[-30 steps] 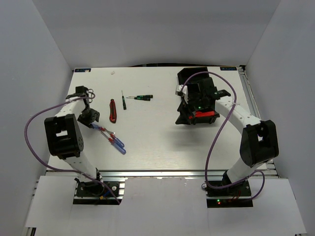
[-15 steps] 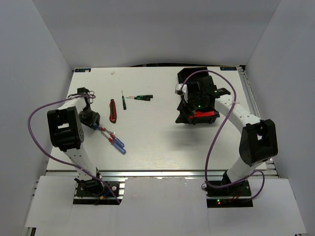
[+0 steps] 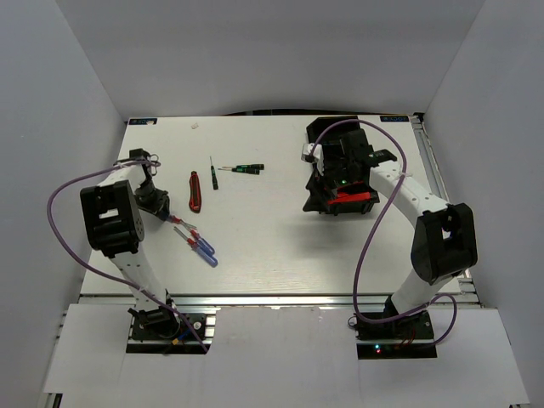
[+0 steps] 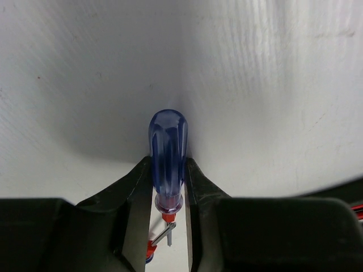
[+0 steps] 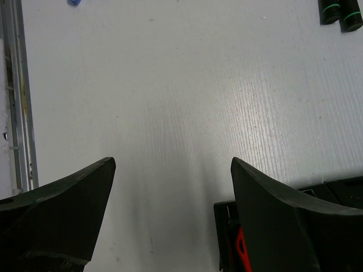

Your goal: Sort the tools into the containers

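Between the fingers [image 4: 136, 192] of the left pincer [image 4: 168, 170] lies a short screwdriver with a clear blue plastic handle [image 4: 168, 136]. The jaws stand narrow and press on both sides of the handle near its red collar, and the rounded butt sticks out past the fingertips. The tool rests on the white bench [image 3: 272, 246]. The left arm stands with its elbow raised near the base. Its forearm runs toward the far side and the wrist bends down, so the pincer points at the bench.

Just beside this pincer, on the side toward the middle of the bench, two more blue-handled screwdrivers [image 3: 204, 248] lie close together. Further that way lies one slim red-and-black knife [image 3: 195, 191], and past it three thin black-and-green precision screwdrivers [image 3: 242, 168], two of them lying together.

The right pincer [image 5: 173, 164] stands wide and holds nothing, with bare bench showing between its fingers. The right arm rises from its base to a high elbow, and the forearm reaches forward and inward. Directly beneath that pincer sits the black rectangular plastic tray [image 3: 321, 133], mostly hidden by the wrist. Red tools [image 3: 355, 202] show at its near end, but their number cannot be told.
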You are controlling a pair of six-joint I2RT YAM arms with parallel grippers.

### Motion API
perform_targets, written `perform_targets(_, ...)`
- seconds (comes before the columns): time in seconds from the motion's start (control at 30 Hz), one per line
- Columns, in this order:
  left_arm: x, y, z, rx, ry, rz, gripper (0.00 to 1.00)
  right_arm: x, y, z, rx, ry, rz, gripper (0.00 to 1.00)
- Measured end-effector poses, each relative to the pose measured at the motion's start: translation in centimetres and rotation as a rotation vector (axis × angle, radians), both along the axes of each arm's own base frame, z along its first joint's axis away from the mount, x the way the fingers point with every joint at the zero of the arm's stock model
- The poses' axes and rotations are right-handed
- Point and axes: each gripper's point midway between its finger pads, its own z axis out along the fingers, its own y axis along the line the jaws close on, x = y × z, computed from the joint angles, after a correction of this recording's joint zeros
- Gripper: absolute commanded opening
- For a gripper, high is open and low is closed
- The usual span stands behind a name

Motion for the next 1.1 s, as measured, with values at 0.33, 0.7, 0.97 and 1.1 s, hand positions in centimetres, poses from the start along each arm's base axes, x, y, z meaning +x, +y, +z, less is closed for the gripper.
perform_targets(0.33,2.1,2.5,1.8,0.078,-0.108,0.129,0.04,0.4,0.0,0.4,-0.001,-0.008,0.000,0.89)
perform_targets(0.7,5.6,3.3,12.3,0.124,-0.478,0.155,0.00,1.2,0.1,1.4,0.005,-0.037,0.005,0.90)
perform_targets(0.97,6.6,2.4,15.9,0.101,-0.621,0.080,0.00,1.1,0.1,1.4,0.003,-0.030,0.006,0.89)
perform_targets(1.1,6.9,1.0,16.9,0.052,-0.684,0.016,0.00,1.3,0.2,1.9,0.010,-0.039,0.008,0.89)
